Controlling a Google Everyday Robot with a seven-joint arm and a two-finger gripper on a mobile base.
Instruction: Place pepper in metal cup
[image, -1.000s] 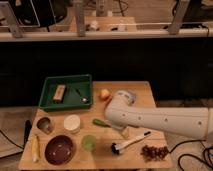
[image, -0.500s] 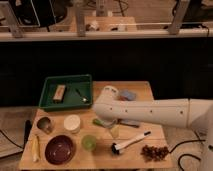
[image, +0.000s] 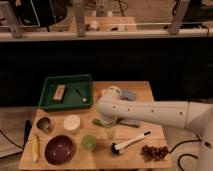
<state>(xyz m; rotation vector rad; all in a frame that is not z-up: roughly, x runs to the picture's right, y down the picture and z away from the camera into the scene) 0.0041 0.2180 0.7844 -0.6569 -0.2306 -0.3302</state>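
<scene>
The arm is reaching in from the table's right edge and has been moving the gripper (image: 110, 131) toward the table's middle, just beside the pepper (image: 97, 121), which is still lying where it was, a little toward the front edge. Whether the gripper is apart or closed I cannot tell, and the pepper is not looking lifted yet. The metal cup (image: 44, 125) is sitting well apart near the left edge, so the lift and the carry are both still waiting.
</scene>
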